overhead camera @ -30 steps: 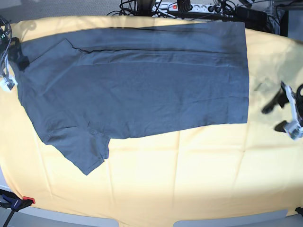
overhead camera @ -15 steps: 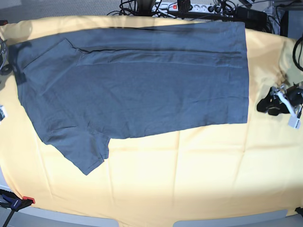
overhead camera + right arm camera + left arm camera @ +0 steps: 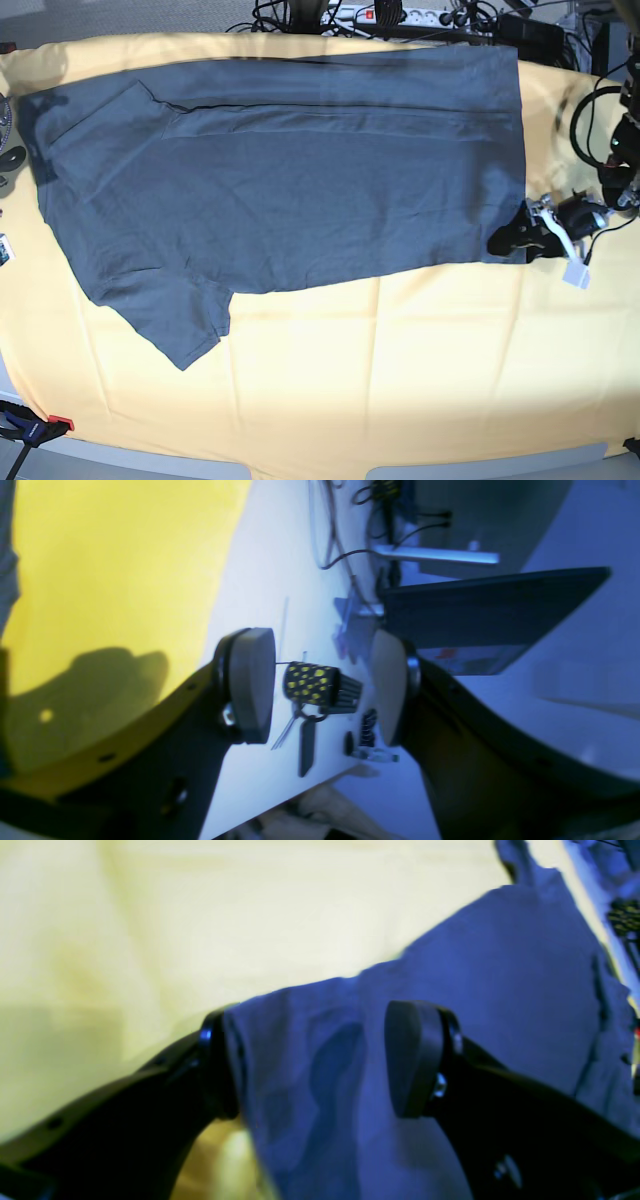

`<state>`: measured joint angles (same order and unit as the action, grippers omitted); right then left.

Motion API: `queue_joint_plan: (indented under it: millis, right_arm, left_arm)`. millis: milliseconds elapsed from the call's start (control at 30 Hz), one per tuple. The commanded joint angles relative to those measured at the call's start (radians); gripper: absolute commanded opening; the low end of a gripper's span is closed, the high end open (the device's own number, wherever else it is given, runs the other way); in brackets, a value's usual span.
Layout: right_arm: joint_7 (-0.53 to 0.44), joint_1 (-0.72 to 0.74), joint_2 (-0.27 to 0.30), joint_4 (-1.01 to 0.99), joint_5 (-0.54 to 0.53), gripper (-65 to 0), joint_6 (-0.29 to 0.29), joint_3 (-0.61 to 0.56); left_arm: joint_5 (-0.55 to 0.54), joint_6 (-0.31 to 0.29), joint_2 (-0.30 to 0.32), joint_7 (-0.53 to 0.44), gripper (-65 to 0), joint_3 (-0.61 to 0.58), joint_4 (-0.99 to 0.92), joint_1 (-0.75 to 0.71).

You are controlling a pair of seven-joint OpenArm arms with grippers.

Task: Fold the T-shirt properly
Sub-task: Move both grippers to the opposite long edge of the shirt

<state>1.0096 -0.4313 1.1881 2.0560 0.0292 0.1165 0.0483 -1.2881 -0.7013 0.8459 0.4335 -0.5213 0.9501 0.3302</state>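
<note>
The dark blue-grey T-shirt lies flat on the yellow cloth, folded lengthwise, with a sleeve pointing toward the front left. My left gripper sits at the shirt's front right hem corner. In the left wrist view its fingers stand open with the T-shirt's edge lying between them. My right gripper is open with nothing in it, beyond the yellow cloth off the shirt's collar end. Only a sliver of it shows at the base view's left edge.
Cables and a power strip run along the back edge. A blue clamp grips the front left edge. Past the cloth, the right wrist view shows a white surface with a dotted black-and-yellow object and a dark panel.
My left gripper has moved left across the cloth to the shirt's front right corner. The right gripper has drawn back past the left edge of the base view.
</note>
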Motion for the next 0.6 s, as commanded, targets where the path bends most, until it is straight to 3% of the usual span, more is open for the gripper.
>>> queue_joint_plan:
  millis: [0,100,167,233,333,433,567]
  right_arm:
    - [-0.013,0.013,0.025,0.009,0.010,-31.2,0.015,0.013]
    - [-0.031,0.013,0.020,0.009,-0.017,-31.2,0.014,0.013]
    - [-0.035,0.013,0.019,0.009,-0.050,-31.2,0.012,0.013]
    - [-0.050,0.013,0.014,0.009,-0.066,-31.2,-0.002,0.013]
    - [-0.101,0.013,-0.021,0.010,-0.066,-31.2,0.003,0.013]
    - [-0.153,0.013,-0.069,0.010,-0.067,-31.3,0.009,0.013]
    - [-0.185,0.013,-0.134,0.010,-0.067,-31.3,0.011,0.013]
  left_arm:
    - [0.049,0.003,-0.002,0.097,-22.1,-0.008,0.006,0.000]
    - [0.050,0.003,-0.013,0.098,-22.2,-0.008,0.023,0.012]
    - [0.050,0.003,-0.013,0.091,-26.3,-0.008,0.026,0.029]
    - [0.073,0.003,-0.012,0.082,-38.2,-0.008,0.026,0.051]
    - [0.157,0.003,-0.012,0.030,-64.1,-0.008,0.025,0.089]
    - [0.226,0.003,-0.013,-0.001,-65.0,-0.008,0.025,0.129]
    - [0.269,0.052,-0.012,-0.014,-65.0,-0.008,0.025,0.186]
